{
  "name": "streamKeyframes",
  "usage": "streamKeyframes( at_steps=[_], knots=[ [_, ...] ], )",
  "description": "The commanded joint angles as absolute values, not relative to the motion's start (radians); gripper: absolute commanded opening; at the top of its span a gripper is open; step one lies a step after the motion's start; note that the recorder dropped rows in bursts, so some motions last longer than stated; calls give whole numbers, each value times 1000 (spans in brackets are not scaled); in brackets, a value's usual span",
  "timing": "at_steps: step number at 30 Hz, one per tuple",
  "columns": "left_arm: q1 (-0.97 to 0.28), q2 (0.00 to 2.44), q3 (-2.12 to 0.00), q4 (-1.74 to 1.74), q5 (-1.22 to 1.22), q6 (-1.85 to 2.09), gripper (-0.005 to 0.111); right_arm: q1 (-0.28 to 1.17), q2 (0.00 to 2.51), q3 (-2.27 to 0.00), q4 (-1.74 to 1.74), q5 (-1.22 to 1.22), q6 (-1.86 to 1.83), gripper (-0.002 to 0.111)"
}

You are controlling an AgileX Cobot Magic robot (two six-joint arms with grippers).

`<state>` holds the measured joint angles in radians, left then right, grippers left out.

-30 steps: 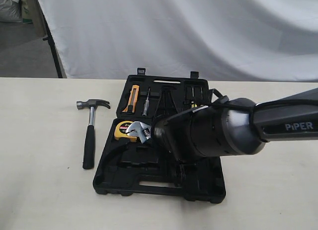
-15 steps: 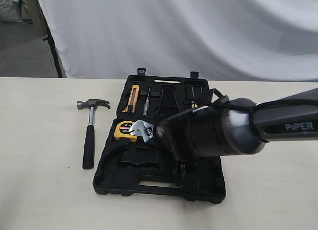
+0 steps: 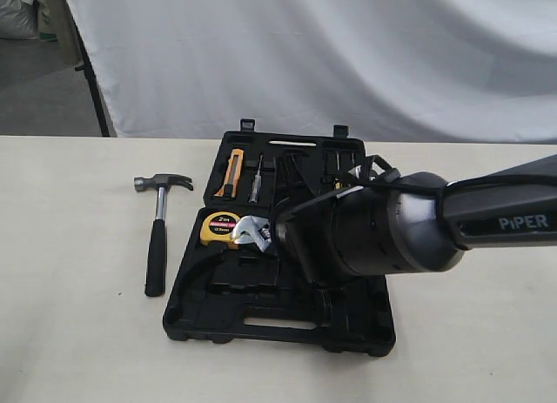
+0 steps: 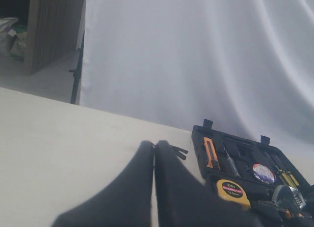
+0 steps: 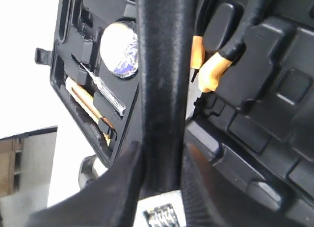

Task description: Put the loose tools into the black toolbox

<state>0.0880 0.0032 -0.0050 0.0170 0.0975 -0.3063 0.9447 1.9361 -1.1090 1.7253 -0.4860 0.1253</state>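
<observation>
A: What is the right claw point(image 5: 162, 158) doing?

B: It is gripping the adjustable wrench point(image 3: 254, 231) by its black handle, low over the open black toolbox point(image 3: 218, 329). The handle is running straight between the two fingers in the right wrist view.

A: What is worrying you?

B: The wrench's steel head is sitting just beside the yellow tape measure point(image 3: 221, 227); I cannot tell whether they are touching. If the claw is letting go there, I am guessing the head is landing on the tape measure's edge, not in its moulded recess, and the lid is not closing later. The orange-handled pliers point(image 5: 212, 72) are lying close beside the handle too, so a sideways shift is risking a snag.

A: Anything else crowding it?

B: The tape roll point(image 5: 120, 48) is resting in its round recess in the lid half, near a screwdriver point(image 3: 256, 181) and an orange utility knife point(image 3: 232, 172). The bulky arm is blocking the exterior view of the recess below, so alignment is hard to judge.

A: And the rest?

B: The claw hammer point(image 3: 157, 238) is lying on the worktop point(image 3: 78, 333), just left of the toolbox. The left claw point(image 4: 155, 188) is hanging closed and empty, well apart.
</observation>
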Motion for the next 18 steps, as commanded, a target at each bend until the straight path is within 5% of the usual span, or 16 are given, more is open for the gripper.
streamKeyframes(
  at_steps=[1, 18],
  knots=[
    [84, 0, -8, 15, 89, -311, 1, 946, 1927, -1115, 1613, -490, 74, 0],
    [84, 0, -8, 15, 89, -311, 1, 946, 1927, -1115, 1711, -490, 29, 0]
  ],
)
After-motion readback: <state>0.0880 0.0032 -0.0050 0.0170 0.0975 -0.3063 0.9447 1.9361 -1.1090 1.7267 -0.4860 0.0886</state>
